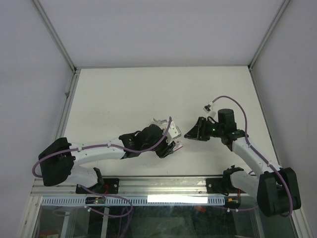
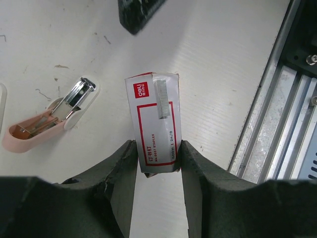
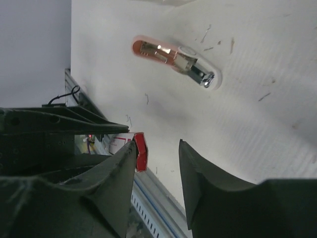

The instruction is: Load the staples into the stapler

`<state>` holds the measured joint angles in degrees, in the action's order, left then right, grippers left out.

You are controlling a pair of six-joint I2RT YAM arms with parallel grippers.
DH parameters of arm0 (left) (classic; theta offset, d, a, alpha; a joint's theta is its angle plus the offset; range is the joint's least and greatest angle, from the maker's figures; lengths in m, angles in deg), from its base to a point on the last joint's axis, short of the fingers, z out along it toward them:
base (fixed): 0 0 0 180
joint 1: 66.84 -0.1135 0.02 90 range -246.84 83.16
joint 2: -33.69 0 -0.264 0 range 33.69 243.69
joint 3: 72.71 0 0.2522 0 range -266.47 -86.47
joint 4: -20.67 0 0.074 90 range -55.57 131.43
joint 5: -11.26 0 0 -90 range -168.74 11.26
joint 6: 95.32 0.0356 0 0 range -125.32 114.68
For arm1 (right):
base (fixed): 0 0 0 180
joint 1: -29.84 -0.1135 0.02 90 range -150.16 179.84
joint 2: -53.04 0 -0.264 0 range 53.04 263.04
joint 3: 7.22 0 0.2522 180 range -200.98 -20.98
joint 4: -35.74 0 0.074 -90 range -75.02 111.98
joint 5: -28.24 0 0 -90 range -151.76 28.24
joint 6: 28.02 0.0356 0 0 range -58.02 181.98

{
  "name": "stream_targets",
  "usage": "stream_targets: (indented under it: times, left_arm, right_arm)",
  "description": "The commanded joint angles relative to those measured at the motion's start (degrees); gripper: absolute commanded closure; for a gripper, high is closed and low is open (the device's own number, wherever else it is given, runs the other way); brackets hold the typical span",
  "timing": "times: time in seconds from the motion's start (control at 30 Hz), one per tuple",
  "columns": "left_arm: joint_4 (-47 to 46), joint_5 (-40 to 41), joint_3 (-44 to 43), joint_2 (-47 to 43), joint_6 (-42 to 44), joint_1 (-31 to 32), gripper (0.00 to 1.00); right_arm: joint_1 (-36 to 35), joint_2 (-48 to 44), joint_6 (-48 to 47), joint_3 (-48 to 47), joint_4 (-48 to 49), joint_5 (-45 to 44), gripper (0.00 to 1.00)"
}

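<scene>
Staples [image 2: 161, 99]: silvery strip lying on the red-white staple box [image 2: 153, 124], which the left gripper [image 2: 157, 145] pinches by its sides. Opened pink stapler [image 2: 49, 119] lies on the table nearby. Right gripper [image 3: 157, 144] is spread and empty. Likely step: taking the strip; next, right fingers must pinch it cleanly.

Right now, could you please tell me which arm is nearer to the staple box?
Left. The left arm has the staple box clamped by its sides between its jaws. The right arm hovers just beside the box, jaws open and empty.
</scene>
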<state>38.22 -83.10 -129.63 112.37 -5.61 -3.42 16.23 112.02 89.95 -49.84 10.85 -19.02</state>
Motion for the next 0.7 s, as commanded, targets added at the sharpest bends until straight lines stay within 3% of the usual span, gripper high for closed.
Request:
stream_targets:
  times: [0.0,0.17,0.67]
  left_arm:
    - [-3.3,1.1,0.0,-3.1,-0.1,0.7,0.61]
    - [-2.9,1.4,-0.4,-2.3,0.3,1.4,0.62]
    - [-2.4,3.0,-0.3,-2.4,0.4,2.9,0.62]
  right_arm:
    - [-2.3,1.6,0.6,0.7,5.4,9.6,0.61]
    - [-3.0,1.5,4.1,1.9,9.9,13.4,0.64]
    - [-4.3,3.8,4.1,2.7,10.6,15.1,0.77]
